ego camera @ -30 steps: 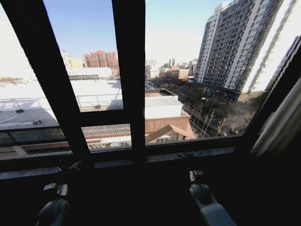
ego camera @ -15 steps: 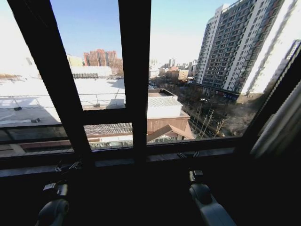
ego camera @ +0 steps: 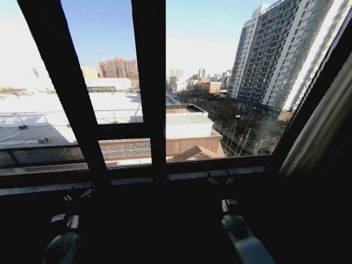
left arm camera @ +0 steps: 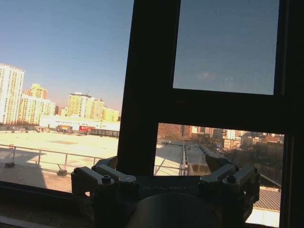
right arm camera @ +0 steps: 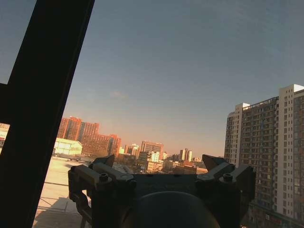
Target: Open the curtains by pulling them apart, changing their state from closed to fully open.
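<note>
Below the black window frame, our left gripper and right gripper hang with fingers spread, holding nothing; one of the curtains hangs bunched at far right.

The right-hand curtain is cut off by the frame edge; both arms sink into shadow below the sill.

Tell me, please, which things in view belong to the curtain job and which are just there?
Job: curtain, gathered at the window's right edge; left gripper and right gripper, both open, low before the window, holding nothing.

Just there: window frame; sill; city outside.
</note>
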{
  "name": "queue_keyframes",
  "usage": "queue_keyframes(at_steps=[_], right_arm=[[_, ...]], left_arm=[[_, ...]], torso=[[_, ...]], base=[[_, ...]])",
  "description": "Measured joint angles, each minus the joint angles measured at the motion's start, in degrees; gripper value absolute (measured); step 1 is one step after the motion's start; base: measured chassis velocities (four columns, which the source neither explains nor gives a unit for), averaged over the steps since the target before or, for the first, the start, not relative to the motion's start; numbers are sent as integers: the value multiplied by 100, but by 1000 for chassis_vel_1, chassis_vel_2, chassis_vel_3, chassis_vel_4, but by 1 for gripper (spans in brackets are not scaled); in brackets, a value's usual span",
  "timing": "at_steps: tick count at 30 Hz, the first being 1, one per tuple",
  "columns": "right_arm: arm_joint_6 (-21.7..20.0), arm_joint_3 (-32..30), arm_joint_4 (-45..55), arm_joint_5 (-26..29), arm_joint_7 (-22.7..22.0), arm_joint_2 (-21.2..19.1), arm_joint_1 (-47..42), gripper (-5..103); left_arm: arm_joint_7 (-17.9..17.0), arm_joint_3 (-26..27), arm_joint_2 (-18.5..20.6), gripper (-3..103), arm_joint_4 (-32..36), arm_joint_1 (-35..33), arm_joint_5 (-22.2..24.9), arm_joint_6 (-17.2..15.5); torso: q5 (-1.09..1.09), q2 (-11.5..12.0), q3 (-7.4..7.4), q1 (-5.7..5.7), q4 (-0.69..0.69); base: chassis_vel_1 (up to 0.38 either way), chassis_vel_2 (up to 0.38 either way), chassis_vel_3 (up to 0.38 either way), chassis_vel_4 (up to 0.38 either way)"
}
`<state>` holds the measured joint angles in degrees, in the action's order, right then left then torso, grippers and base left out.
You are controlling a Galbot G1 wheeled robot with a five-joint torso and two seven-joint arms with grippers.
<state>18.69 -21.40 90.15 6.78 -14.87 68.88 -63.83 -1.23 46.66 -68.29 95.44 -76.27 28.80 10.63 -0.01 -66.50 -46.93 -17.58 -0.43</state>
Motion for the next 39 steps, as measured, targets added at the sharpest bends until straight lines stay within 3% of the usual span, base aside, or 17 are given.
queue_keyframes(at_steps=[15,31,39], right_arm=[[0,0,0,0,0,0,-1,100],[0,0,0,0,0,0,1,100],[0,0,0,0,0,0,0,100]], left_arm=[[1,1,0,100,0,-2,0,0],[1,-1,0,100,1,2,0,-1],[1,1,0,100,0,-1,0,-1]], torso=[[0,-4,2,5,2],[2,5,-3,-8,-1],[1,1,0,1,0]], base=[[319,-302,-304,300],[23,-24,-27,31],[201,-189,-218,198]])
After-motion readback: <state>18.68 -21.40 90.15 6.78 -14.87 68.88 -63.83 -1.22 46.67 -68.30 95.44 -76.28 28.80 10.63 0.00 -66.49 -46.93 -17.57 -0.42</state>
